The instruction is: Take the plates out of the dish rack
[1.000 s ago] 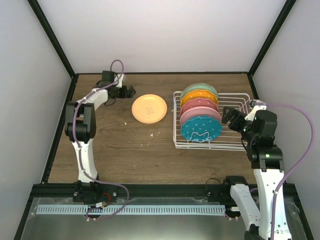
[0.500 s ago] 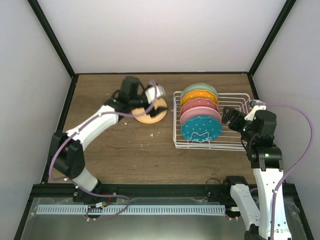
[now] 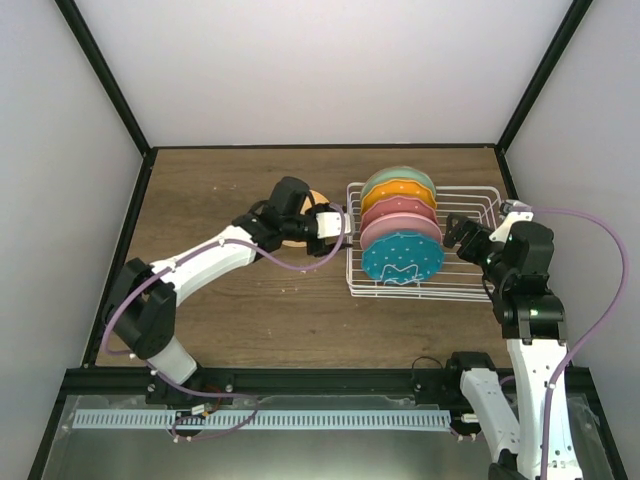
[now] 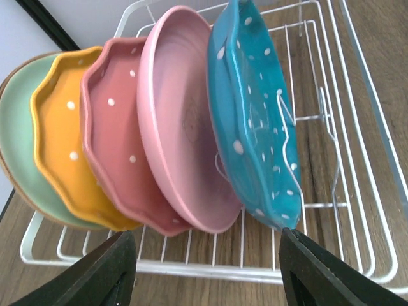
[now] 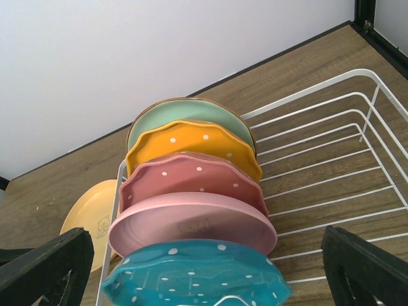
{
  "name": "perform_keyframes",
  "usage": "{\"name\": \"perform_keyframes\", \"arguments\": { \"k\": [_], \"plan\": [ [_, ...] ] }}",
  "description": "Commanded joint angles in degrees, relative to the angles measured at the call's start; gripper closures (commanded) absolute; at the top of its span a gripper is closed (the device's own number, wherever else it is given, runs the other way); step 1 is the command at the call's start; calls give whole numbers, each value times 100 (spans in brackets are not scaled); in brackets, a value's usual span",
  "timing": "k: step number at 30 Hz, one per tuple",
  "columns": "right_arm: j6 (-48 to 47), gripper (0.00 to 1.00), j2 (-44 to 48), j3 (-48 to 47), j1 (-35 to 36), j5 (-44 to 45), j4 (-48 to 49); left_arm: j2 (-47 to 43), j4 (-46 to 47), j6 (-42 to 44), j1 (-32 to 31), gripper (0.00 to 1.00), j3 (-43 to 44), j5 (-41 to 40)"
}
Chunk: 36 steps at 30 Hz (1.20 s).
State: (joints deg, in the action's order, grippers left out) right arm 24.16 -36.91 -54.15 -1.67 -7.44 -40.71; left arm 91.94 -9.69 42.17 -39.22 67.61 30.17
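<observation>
Top external view, near edge first. Left arm (image 3: 215, 262) stretches from its near-left base diagonally right and far across the tabletop (image 3: 220, 180). Left fingers (image 3: 338, 224) sit just beside the left wall of the dish rack (image 3: 470, 215), about level with the middle of the plate row. Left wrist view: these fingers are spread apart, nothing gripped, with the rack's rail and the plates showing between them. They are clear of every plate.

Right arm (image 3: 525, 290) stands upright at near right. Right fingers (image 3: 458, 235) hang over the right half of the rack, aimed left at the plates. Right wrist view: both fingers sit wide apart at the lower frame corners, holding nothing.

Rack rests on the right half of the tabletop. Five plates stand on edge at its left end, packed face to face and tilted. Order, near to far:
- dotted teal plate (image 3: 402, 257), white rack wire in front of its near face
- pink plate (image 3: 400, 228)
- dotted maroon plate (image 3: 398, 209)
- dotted orange plate (image 3: 398, 192)
- mint green plate (image 3: 398, 175)

Peach plate (image 5: 89, 213) lies flat on the tabletop just left of the rack, outside it. In the top view the left arm's wrist covers most of it. The right wrist view shows a small mark on its face.
</observation>
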Motion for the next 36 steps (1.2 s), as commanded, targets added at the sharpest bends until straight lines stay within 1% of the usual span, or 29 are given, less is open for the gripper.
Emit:
{"name": "perform_keyframes", "arguments": {
  "k": [1,3,11,22,28,31,36],
  "plan": [
    [-90,0,108,-34,55,4,-16,196,179,259,-251,39,264,111],
    [-99,0,166,-34,53,43,-70,240,142,319,-378,41,293,145],
    [-74,0,385,7,53,164,-257,379,-28,370,-658,43,460,235],
    [-75,0,455,97,53,181,-271,1086,-87,-92,-757,43,1125,79],
    [-130,0,452,117,53,208,-271,1326,-52,-172,-793,43,1304,-51],
    [-170,0,439,115,53,218,-270,1423,-50,-237,-797,46,1396,-85],
    [-212,0,421,134,53,235,-266,1570,-68,-306,-827,46,1464,-162]
  ]
}}
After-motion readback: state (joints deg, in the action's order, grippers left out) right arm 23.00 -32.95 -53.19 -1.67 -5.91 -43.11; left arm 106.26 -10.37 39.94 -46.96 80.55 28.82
